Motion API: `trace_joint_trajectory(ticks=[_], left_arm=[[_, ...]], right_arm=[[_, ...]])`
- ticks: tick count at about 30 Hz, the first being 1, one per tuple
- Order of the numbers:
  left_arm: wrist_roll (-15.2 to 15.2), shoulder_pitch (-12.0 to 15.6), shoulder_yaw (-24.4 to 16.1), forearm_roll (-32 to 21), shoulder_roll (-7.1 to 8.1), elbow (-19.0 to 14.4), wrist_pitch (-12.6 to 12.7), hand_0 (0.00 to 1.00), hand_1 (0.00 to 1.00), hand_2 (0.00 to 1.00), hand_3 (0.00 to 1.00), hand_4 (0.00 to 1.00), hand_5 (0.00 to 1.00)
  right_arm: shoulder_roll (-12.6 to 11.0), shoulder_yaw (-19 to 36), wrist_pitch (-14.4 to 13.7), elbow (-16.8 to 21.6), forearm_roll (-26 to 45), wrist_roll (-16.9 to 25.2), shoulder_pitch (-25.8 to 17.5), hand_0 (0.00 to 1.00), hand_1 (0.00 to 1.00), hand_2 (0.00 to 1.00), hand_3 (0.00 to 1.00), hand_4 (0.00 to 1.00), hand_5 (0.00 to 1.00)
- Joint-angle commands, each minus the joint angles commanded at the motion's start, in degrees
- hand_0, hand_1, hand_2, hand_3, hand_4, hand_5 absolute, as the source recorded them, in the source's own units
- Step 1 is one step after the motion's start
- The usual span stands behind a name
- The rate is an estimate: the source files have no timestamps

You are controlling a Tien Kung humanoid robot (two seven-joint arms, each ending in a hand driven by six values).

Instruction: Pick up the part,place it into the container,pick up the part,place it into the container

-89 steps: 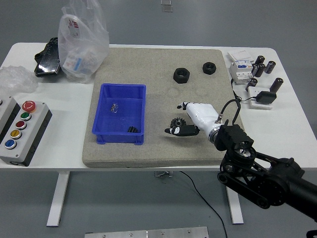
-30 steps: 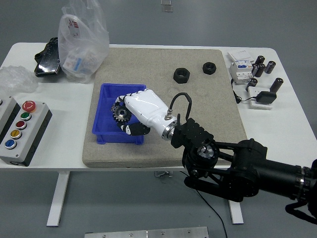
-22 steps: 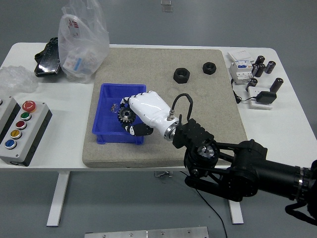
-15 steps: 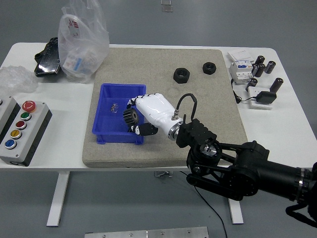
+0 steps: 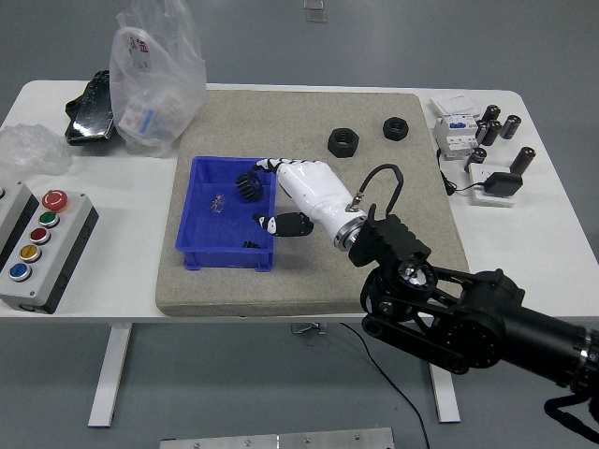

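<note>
A blue bin (image 5: pixel 192 245) stands on the grey mat (image 5: pixel 309 281). A black gear (image 5: pixel 248 184) is inside the bin by its right wall, whether lying or still dropping I cannot tell. My right hand (image 5: pixel 269 196), white with black fingertips, reaches over the bin's right rim with the fingers spread; the fingertips (image 5: pixel 263 166) are just beside the gear and the thumb is well apart from it. A small metal part (image 5: pixel 217 201) and a small black part (image 5: pixel 250 245) also lie in the bin. Two black nuts (image 5: pixel 343 142) (image 5: pixel 397 127) sit at the mat's far right. The left arm is out of sight.
A plastic bag (image 5: pixel 154 75) and black items (image 5: pixel 89 112) lie at the far left. A button box (image 5: pixel 37 245) stands at the near left. Dark cylinders (image 5: pixel 496 129), a white device (image 5: pixel 456 131) and a cabled black block (image 5: pixel 504 184) crowd the right side.
My right hand carried the gear from the mat's middle leftward over the bin, then opened. The gear has left the grasp and is now inside the bin by the fingertips.
</note>
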Motion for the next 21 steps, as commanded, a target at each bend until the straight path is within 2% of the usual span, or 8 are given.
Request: trace_joint_trajectory(ticks=[4,5,10,11,14,21], left_arm=[[0.03,0.15,-0.04,0.03,0.07,0.00,0.02,0.674,0.648,0.649,0.628,0.783,0.391],[0.08,0.24,-0.05,0.05,0.14,0.00,0.02,0.674,0.648,0.648,0.628,0.781,0.391],[0.17,0.44,-0.16,0.28,0.42,0.00,0.04,0.674,0.648,0.648,0.628,0.781,0.391],[0.14,0.48,-0.15,0.30,0.45,0.00,0.04,0.674,0.648,0.649,0.628,0.780,0.389],[0.09,0.65,-0.15,0.29,0.44,0.00,0.04,0.674,0.648,0.649,0.628,0.780,0.389],[0.01,1.35,-0.39,0.14,-0.01,0.00,0.09,0.674,0.648,0.648,0.632,0.780,0.387]], right_arm=[[-2.07,6.00,-2.03,0.88,5.03,3.85,-4.50,0.613,0.751,0.793,0.811,0.793,0.327],[-2.68,8.25,-2.62,0.97,7.11,5.55,-6.20,0.604,0.714,0.749,0.751,0.781,0.358],[-3.98,17.53,-2.73,1.94,16.64,12.65,-12.91,0.604,0.714,0.749,0.751,0.781,0.358],[-4.16,19.20,-2.70,2.17,18.53,14.12,-14.32,0.592,0.699,0.735,0.713,0.774,0.370],[-4.47,24.20,-2.07,2.20,24.90,18.50,-18.45,0.592,0.699,0.735,0.713,0.774,0.370],[-3.96,34.38,2.15,2.61,40.04,28.03,-28.02,0.597,0.689,0.729,0.698,0.767,0.404]])
